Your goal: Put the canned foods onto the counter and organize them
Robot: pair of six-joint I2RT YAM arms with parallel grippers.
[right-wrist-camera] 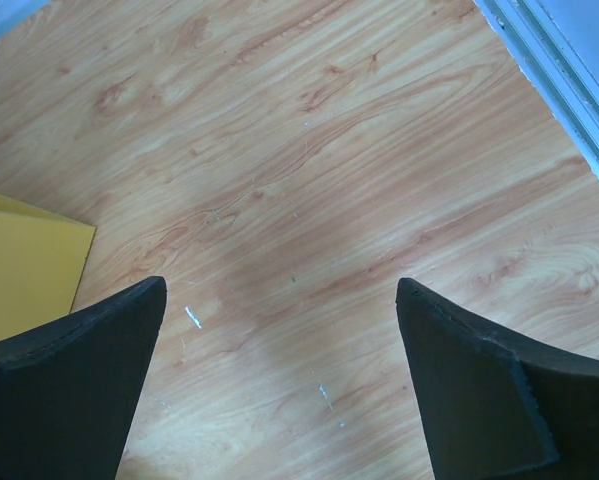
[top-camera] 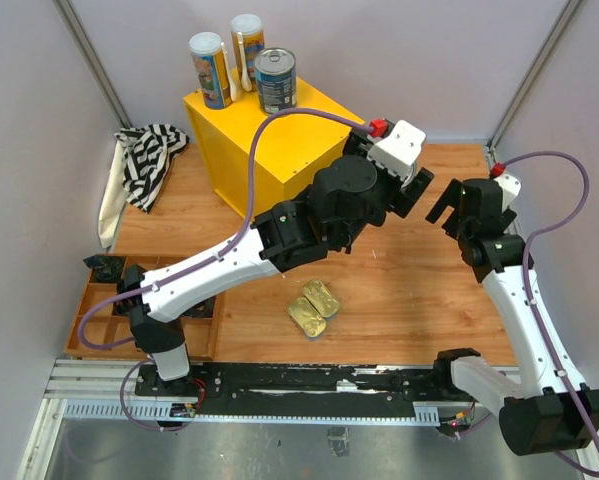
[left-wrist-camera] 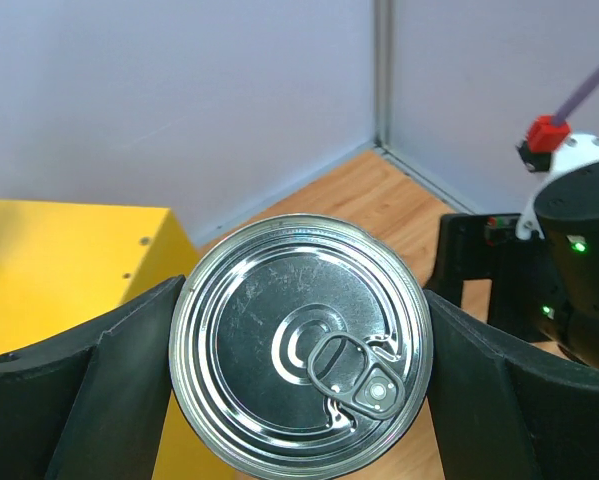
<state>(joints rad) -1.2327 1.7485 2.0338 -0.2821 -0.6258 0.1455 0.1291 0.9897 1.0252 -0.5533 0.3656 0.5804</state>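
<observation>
My left gripper (left-wrist-camera: 299, 345) is shut on a silver-topped can (left-wrist-camera: 259, 320) with a pull-ring, one finger pressed against each side of it. It hangs just right of the yellow counter (left-wrist-camera: 69, 250). In the top view the left gripper (top-camera: 407, 190) hides that can. On the counter (top-camera: 279, 150) stand two tall slim white-lidded cans (top-camera: 211, 70) and a blue-labelled can (top-camera: 276, 80). Two flat gold tins (top-camera: 314, 307) lie on the wooden table. My right gripper (top-camera: 457, 205) stands open over bare wood (right-wrist-camera: 279, 300), holding nothing.
A black-and-white striped cloth (top-camera: 149, 160) lies left of the counter. A low wooden compartment tray (top-camera: 109, 310) with small black objects sits at the near left. Walls and corner posts (top-camera: 524, 80) close in the back; the right arm is close to the left gripper.
</observation>
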